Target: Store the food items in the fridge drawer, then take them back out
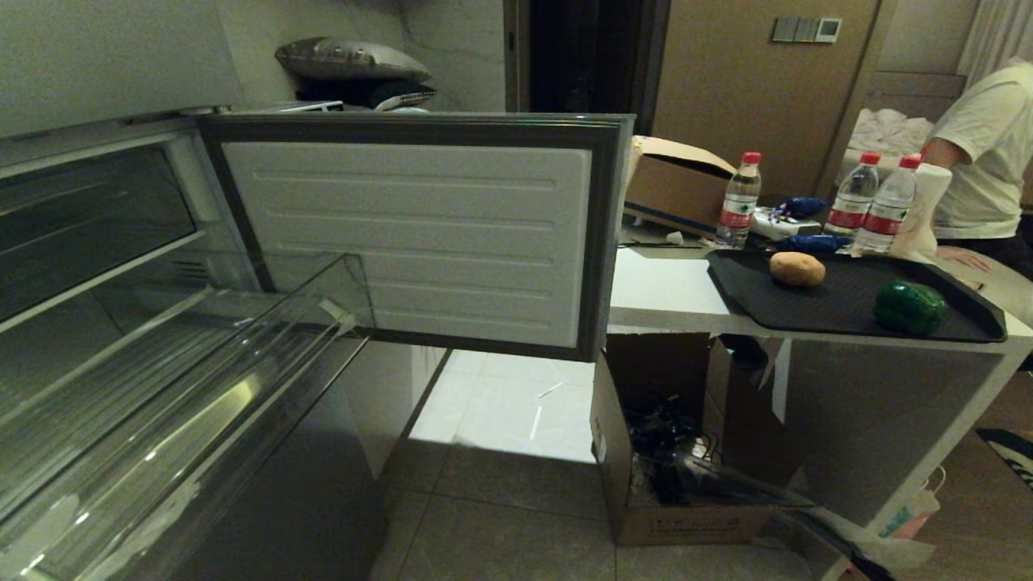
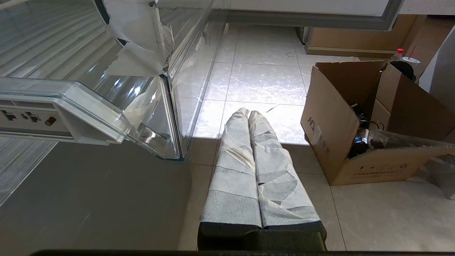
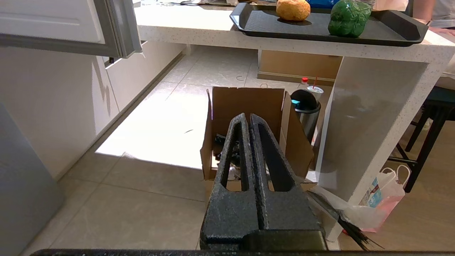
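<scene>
Nearest, both grippers hang low over the tiled floor, clear of everything. The left gripper, its fingers wrapped in grey tape and pressed together, holds nothing and points at the floor just beside the drawer's clear bin, which bears white tape scraps on its near corner. The right gripper, bare black, is likewise closed and empty, aimed at an open cardboard box standing on the floor under the counter. The drawer is pulled out, the fridge door's white ribbed inner face showing and the drawer's bin bare. Beyond the drawer, on the white counter, lies a black tray carrying the potato and, well apart from it, the green item. Behind the tray stand bottles with red caps, and a person in a pale shirt sits at the counter's far end.
</scene>
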{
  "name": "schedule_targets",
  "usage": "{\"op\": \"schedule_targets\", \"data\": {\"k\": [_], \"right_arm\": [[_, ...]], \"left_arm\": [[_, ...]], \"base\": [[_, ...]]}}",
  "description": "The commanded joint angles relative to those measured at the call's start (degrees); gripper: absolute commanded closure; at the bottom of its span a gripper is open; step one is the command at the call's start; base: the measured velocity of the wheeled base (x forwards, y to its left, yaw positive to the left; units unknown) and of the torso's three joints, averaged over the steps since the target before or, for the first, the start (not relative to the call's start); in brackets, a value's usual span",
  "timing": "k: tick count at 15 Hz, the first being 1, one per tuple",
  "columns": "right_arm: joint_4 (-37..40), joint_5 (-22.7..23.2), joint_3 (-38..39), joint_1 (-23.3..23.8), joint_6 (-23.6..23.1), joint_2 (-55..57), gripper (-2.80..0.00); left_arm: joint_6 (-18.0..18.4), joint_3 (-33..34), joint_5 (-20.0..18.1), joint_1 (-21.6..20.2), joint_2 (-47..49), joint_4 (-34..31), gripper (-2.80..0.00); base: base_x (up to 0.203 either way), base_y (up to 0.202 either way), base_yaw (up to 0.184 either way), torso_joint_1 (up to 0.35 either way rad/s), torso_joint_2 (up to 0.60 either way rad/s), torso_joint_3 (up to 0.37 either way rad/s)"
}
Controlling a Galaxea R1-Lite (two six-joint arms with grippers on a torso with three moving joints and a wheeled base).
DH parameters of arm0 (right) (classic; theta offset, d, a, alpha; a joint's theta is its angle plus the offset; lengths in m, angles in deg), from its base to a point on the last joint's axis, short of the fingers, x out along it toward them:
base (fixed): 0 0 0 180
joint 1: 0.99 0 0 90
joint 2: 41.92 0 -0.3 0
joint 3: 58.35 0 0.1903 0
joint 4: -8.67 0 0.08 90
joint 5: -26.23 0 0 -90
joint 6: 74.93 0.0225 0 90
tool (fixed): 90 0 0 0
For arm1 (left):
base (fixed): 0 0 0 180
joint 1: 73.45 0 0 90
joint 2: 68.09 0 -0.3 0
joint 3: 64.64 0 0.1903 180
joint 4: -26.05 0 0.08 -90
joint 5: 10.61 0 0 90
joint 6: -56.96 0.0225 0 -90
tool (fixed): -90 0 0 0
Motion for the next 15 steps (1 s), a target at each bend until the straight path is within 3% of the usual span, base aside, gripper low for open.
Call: {"op": "schedule_targets", "data": {"k": [1, 7, 15], "right_arm": [[0.0, 0.0, 1.8, 0.0, 0.0, 0.0, 0.00], [0.0, 0.0, 1.8, 0.0, 0.0, 0.0, 0.00], [0.0, -0.1, 1.8, 0.0, 0.2, 0.0, 0.00]], "left_arm": [[0.0, 0.0, 0.0, 0.0, 0.1, 0.0, 0.00], [0.1, 0.0, 0.0, 0.0, 0.1, 0.0, 0.00], [0.0, 0.0, 0.0, 0.0, 0.1, -0.1, 0.00]], "base": [[0.000, 0.000, 0.000, 0.000, 0.00, 0.000], [0.001, -0.009, 0.003, -0.001, 0.00, 0.001], [0.000, -0.183, 0.002, 0.004, 0.00, 0.003]]}}
